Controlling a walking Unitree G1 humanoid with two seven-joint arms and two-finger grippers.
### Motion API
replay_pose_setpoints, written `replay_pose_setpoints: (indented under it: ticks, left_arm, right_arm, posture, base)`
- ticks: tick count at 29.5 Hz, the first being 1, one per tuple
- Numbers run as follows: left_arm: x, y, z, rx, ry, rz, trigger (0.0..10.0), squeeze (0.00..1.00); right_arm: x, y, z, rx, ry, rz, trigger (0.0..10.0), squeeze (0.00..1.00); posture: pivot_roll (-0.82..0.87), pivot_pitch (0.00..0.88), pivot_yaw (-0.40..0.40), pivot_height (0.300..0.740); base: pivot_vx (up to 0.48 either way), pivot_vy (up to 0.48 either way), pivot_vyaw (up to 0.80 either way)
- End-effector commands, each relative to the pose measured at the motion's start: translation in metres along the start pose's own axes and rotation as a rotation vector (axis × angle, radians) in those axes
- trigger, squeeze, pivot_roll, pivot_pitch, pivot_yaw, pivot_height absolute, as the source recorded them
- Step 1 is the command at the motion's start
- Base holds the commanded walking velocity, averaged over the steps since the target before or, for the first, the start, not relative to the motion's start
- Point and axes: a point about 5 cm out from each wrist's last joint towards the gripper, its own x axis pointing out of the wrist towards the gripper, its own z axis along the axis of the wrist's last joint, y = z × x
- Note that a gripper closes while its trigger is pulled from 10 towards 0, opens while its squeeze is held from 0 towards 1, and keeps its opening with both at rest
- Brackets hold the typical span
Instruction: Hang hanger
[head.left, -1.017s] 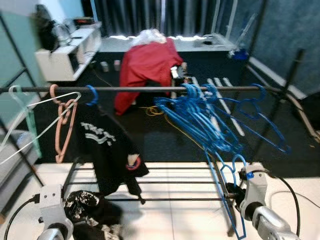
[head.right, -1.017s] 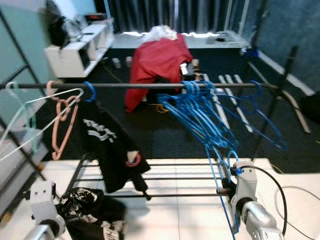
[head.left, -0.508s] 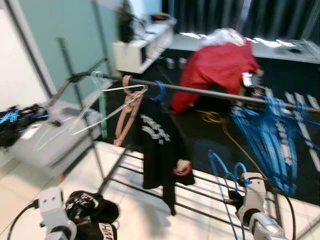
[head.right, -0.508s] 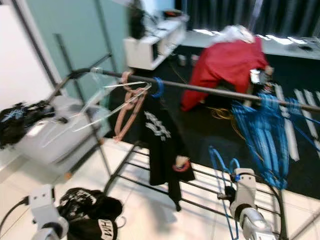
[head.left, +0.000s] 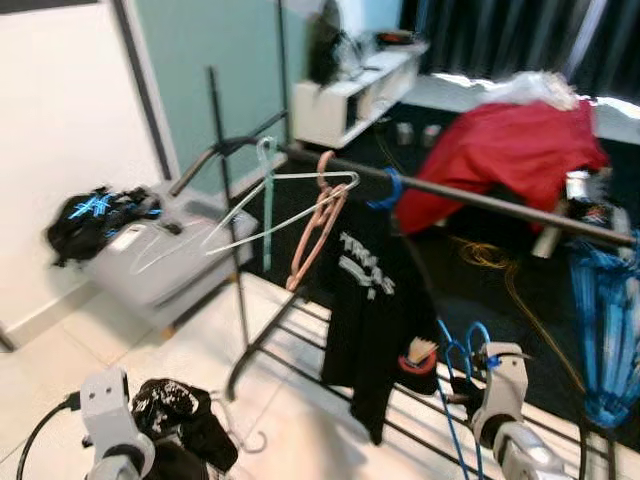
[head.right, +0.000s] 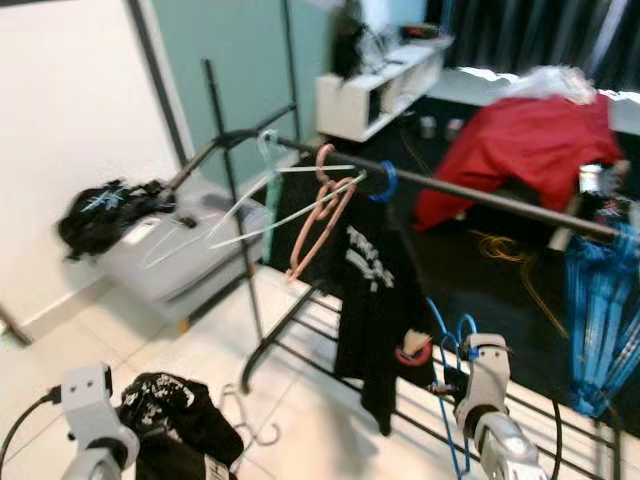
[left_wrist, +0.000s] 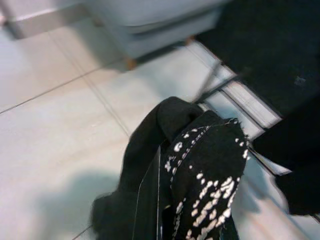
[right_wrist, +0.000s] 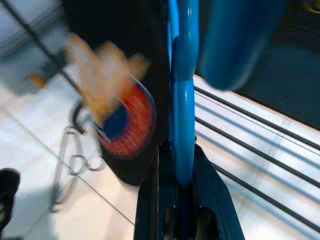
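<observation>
Clothes rail (head.left: 480, 197) carrying a black printed T-shirt (head.left: 375, 300) and a pink hanger (head.left: 315, 225); right gripper (right_wrist: 179, 200), low beside it, pinches a blue hanger (right_wrist: 181, 90); left gripper (left_wrist: 160, 210) grips a black spotted garment (left_wrist: 200, 185).

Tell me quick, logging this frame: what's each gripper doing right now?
Left gripper: shut on the black garment.
Right gripper: shut on the blue hanger.
</observation>
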Motion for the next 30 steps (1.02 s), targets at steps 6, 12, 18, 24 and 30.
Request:
replay_pose_setpoints:
  ticks: [6, 12, 18, 24, 30]
  left_arm:
    - [0.0028, -0.0055, 0.0046, -0.01, -0.02, -0.007, 10.0, 0.0]
    - [0.0039, -0.0086, 0.0027, -0.014, -0.018, -0.01, 10.0, 0.0]
    - [0.0045, -0.0098, 0.0018, -0.016, -0.018, -0.012, 10.0, 0.0]
    - [0.0047, -0.0099, 0.002, -0.016, -0.025, -0.017, 10.0, 0.0]
    - [0.0045, -0.0097, 0.0016, -0.017, -0.023, -0.019, 10.0, 0.0]
  right_arm:
    - [0.001, -0.0033, -0.0013, 0.015, -0.009, -0.003, 10.0, 0.0]
    - [0.0023, -0.0067, -0.0003, 0.024, -0.025, -0.01, 10.0, 0.0]
    - [0.0028, -0.0081, -0.0005, 0.028, -0.026, -0.013, 10.0, 0.0]
    - [0.004, -0.008, -0.0017, 0.007, -0.009, -0.009, 10.0, 0.0]
    - [0.0045, -0.0075, -0.0027, 0.002, -0.008, -0.003, 10.0, 0.0]
  posture:
    - [0.01, 0.008, -0.025, 0.74]
    - [0.01, 0.0, -0.03, 0.74]
    - [0.01, 0.0, -0.031, 0.74]
    - [0.02, 0.0, -0.03, 0.74]
    - [0.01, 0.0, -0.028, 0.74]
  base:
    - [-0.24, 0.0, 0.79]
    - [-0.48, 0.0, 0.08]
    - [-0.48, 0.0, 0.0]
    - [0.0, 0.0, 0.8]
    - [0.0, 0.0, 0.8]
